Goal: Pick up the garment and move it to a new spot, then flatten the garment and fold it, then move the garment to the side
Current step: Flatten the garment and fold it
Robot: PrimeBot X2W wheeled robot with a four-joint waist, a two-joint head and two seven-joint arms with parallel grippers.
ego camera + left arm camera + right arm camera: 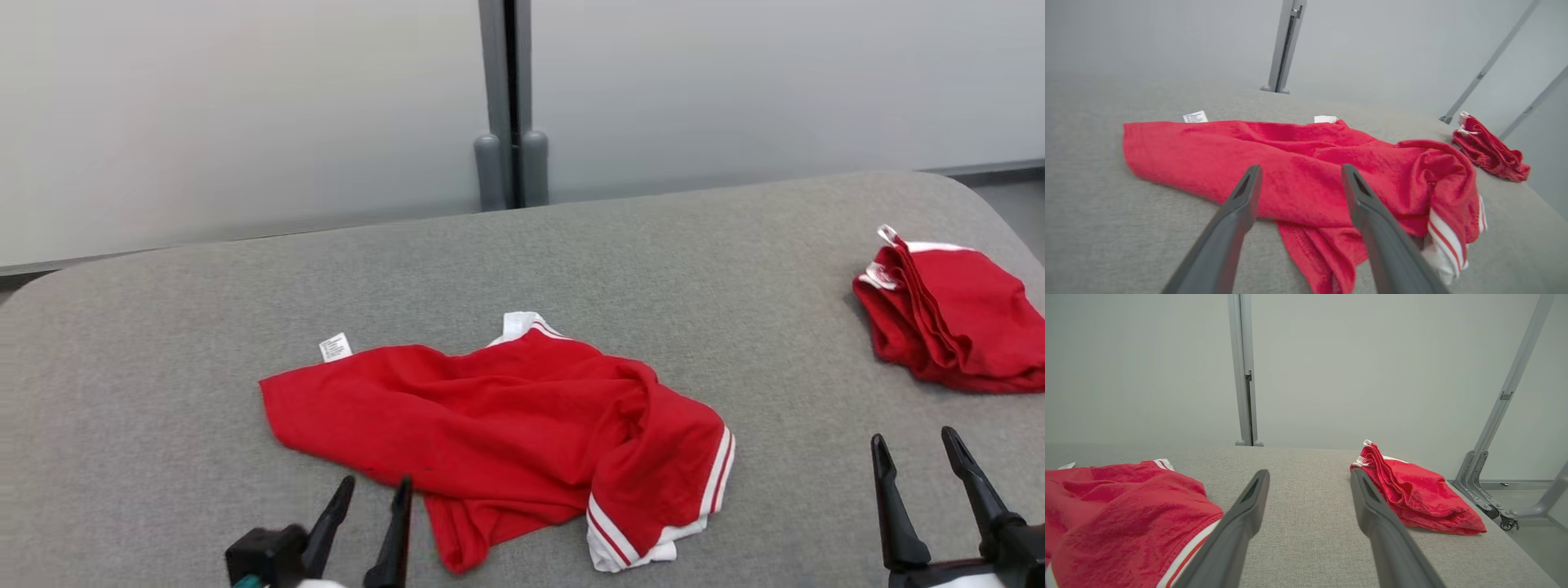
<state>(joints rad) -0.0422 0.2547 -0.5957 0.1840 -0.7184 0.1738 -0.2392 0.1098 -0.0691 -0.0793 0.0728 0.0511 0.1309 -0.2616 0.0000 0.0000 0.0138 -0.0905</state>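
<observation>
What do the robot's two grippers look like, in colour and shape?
The left gripper and right gripper each have two long, black, tapering fingers on a black base, joined to a pale wrist. The left base carries a small teal piece.

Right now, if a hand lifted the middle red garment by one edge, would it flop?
Probably flop: the garment lies in soft folds, bunched near its striped edge. It looks thin, so likely light. On the fabric surface, a push would probably wrinkle it, not slide it.

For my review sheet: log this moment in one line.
garment: crumpled, centre, not held | left gripper: open, by near edge | right gripper: open, off cloth | second red garment: folded, far right
</observation>
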